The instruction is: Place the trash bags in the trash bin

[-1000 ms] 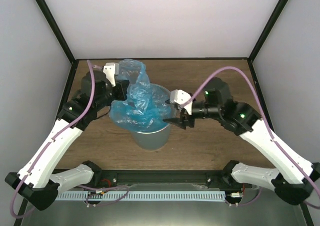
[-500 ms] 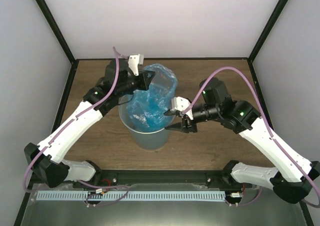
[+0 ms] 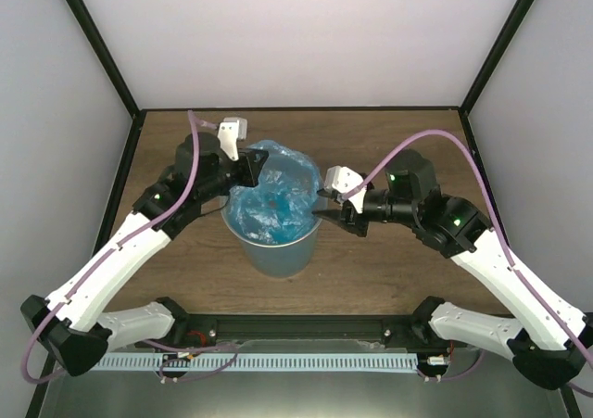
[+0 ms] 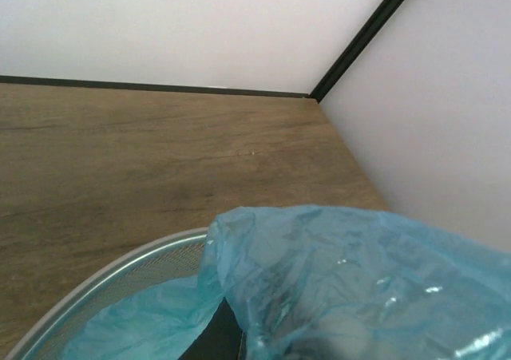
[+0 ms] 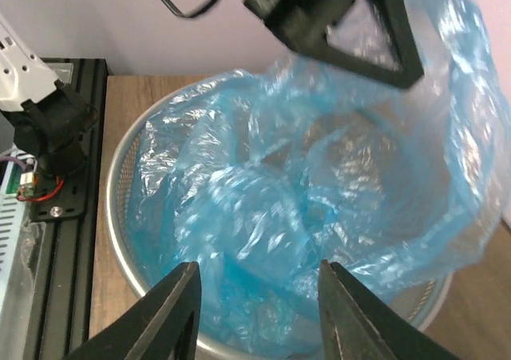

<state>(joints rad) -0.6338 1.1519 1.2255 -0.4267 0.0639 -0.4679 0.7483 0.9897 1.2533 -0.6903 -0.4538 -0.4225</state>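
Note:
The trash bag (image 3: 273, 196), thin wrinkled light-blue film, sits mostly inside the round grey trash bin (image 3: 278, 256), with one flap standing above the back rim. My left gripper (image 3: 257, 164) is shut on that flap at the bin's back left. In the left wrist view the trash bag (image 4: 351, 280) drapes over my fingers and hides them, above the trash bin's rim (image 4: 120, 266). My right gripper (image 3: 324, 211) hovers at the bin's right rim. In the right wrist view my right gripper (image 5: 257, 268) stands open over the trash bag (image 5: 263, 216), holding nothing. My left gripper (image 5: 406, 73) shows beyond it.
The bin stands mid-table on the brown wooden top (image 3: 389, 270), between both arms. White walls with black corner posts (image 3: 486, 66) close in the back and sides. A black rail (image 3: 306, 330) with the arm bases runs along the near edge.
My left arm shifted the bag a little to the right at the bin's back left. My right gripper stayed at the right rim and its jaws narrowed.

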